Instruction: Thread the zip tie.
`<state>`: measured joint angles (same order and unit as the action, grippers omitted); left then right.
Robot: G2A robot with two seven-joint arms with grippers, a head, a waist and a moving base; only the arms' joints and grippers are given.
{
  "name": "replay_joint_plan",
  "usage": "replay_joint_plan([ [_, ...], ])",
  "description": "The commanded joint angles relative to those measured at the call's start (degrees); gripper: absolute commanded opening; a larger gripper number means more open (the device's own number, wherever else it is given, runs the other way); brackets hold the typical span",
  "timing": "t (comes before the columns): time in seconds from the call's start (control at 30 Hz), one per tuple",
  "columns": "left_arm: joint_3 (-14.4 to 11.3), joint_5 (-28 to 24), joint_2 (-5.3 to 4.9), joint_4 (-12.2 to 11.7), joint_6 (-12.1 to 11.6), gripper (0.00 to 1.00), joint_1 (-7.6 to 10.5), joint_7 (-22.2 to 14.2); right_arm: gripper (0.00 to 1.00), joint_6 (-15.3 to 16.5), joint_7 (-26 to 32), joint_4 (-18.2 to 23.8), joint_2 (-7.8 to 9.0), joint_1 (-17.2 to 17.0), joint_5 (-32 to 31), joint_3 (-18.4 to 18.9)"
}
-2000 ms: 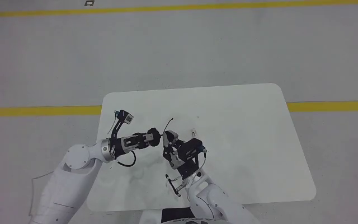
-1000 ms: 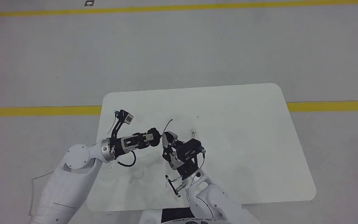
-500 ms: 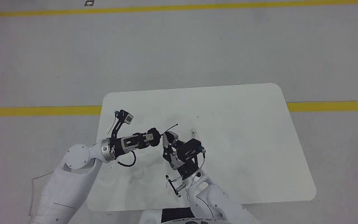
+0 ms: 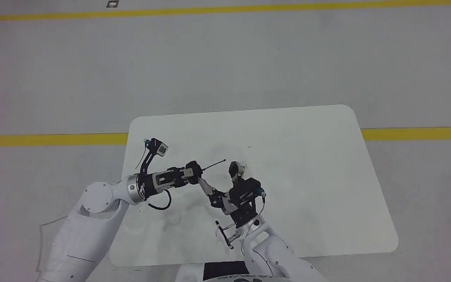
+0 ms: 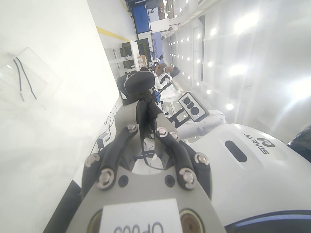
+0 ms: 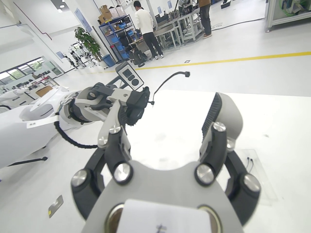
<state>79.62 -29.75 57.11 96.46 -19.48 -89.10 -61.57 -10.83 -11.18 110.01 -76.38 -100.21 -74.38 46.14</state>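
One zip tie (image 6: 170, 77) pinched in left hand (image 4: 197, 170), right hand (image 6: 170, 112) spread apart

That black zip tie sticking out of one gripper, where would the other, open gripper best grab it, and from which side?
Probably the bare stretch of the zip tie between the left gripper and its thickened far end. That part arcs free in the air, so the open right gripper could come head-on, a finger either side.

Left gripper (image 4: 192, 170), its arm reaching inward, pinches the zip tie (image 6: 167, 81). Right gripper (image 6: 170, 115) faces it, jaws spread wide, near but not touching.
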Motion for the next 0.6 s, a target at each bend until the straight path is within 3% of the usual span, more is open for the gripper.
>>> replay_joint_plan([
  [0.0, 0.00, 0.00, 0.00, 0.00, 0.00, 0.00, 0.00, 0.00, 0.66, -0.32, -0.73, 0.20, 0.16, -0.69, -0.74, 0.56],
  [0.03, 0.00, 0.00, 0.00, 0.00, 0.00, 0.00, 0.00, 0.00, 0.74, -0.51, -1.14, 0.39, 0.20, -0.94, -0.78, 0.79],
  [0.07, 0.00, 0.00, 0.00, 0.00, 0.00, 0.00, 0.00, 0.00, 1.00, -0.64, -1.32, 0.50, 0.20, -1.01, -0.79, 0.87],
  [0.4, 0.00, 0.00, 0.00, 0.00, 0.00, 0.00, 0.00, 0.00, 1.00, -0.64, -1.32, 0.50, 0.20, -1.01, -0.79, 0.87],
  [0.47, -0.04, -6.00, 0.29, 1.45, 2.61, 0.00, 0.22, 3.15, 1.00, -1.66, -0.03, -0.50, 0.50, 0.05, -7.59, 1.42],
  [0.57, 1.52, -15.12, 0.38, 2.05, 7.14, 0.00, -0.09, 4.96, 1.00, -2.51, 0.33, -0.72, 0.81, 0.45, -15.57, 1.25],
])
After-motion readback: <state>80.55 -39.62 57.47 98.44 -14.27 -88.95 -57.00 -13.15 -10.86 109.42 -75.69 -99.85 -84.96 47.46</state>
